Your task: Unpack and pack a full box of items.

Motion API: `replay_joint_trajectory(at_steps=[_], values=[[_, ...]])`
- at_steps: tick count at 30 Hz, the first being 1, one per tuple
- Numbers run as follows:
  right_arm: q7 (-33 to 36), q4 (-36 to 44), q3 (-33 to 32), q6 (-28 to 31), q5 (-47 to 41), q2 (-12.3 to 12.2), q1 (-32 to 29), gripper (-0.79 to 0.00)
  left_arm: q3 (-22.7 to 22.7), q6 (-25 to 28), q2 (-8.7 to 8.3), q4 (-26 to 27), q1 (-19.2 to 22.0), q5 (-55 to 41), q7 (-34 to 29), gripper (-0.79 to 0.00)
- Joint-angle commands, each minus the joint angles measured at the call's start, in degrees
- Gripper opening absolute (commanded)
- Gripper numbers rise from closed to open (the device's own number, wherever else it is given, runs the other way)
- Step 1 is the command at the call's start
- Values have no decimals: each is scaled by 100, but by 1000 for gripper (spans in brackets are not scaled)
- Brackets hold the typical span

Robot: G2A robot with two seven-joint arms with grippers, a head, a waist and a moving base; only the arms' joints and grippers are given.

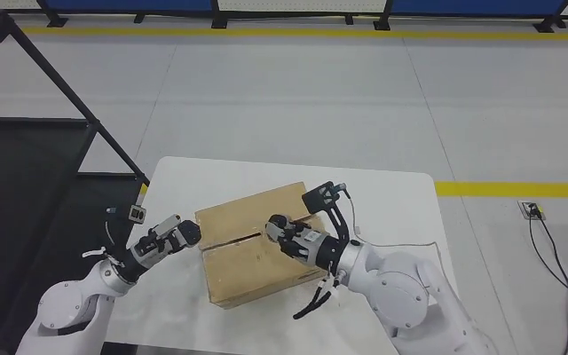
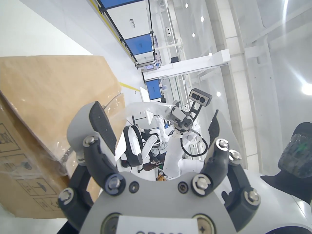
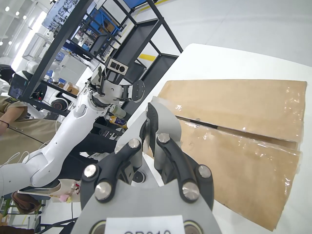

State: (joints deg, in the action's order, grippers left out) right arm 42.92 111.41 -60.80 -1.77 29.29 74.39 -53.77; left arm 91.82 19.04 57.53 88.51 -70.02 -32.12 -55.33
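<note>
A brown cardboard box [image 1: 251,271] lies on the white table [image 1: 390,191], its top flaps closed with a narrow seam [image 3: 197,122] between them and glossy clear tape over them. My right gripper [image 1: 279,230] is over the top of the box [image 3: 238,98] near the seam; in its wrist view the right gripper [image 3: 150,113] is shut on a loose strip of clear tape [image 3: 158,100]. The strip [image 2: 146,107] stretches off the box [image 2: 48,86]. My left gripper [image 1: 185,233] hangs open by the box's left side, and nothing lies between the pads of the left gripper [image 2: 156,110].
A black metal shelf rack [image 1: 53,169] stands off the table's left edge. The table's far right part [image 1: 399,222] is bare. A yellow line [image 1: 497,188] runs along the floor beyond the table.
</note>
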Motion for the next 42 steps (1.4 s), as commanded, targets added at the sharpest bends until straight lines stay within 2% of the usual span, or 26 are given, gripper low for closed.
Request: replay_joint_trajectory(at_steps=[1, 22, 28, 35, 42], values=[[29, 67, 71, -2, 49, 4, 5, -785, -11, 7, -6, -2, -25, 42, -78, 0], [-129, 604, 834, 84, 439, 116, 90, -785, 12, 123, -61, -639, 140, 164, -485, 0], [82, 675, 1050, 220, 367, 156, 225, -785, -10, 136, -81, -702, 208, 180, -715, 0], [90, 646, 1278, 2, 464, 229, 385, -785, -52, 180, -91, -735, 246, 79, -865, 0], [83, 631, 1443, 85, 321, 295, 492, -785, -49, 167, -98, -814, 294, -83, -901, 0]])
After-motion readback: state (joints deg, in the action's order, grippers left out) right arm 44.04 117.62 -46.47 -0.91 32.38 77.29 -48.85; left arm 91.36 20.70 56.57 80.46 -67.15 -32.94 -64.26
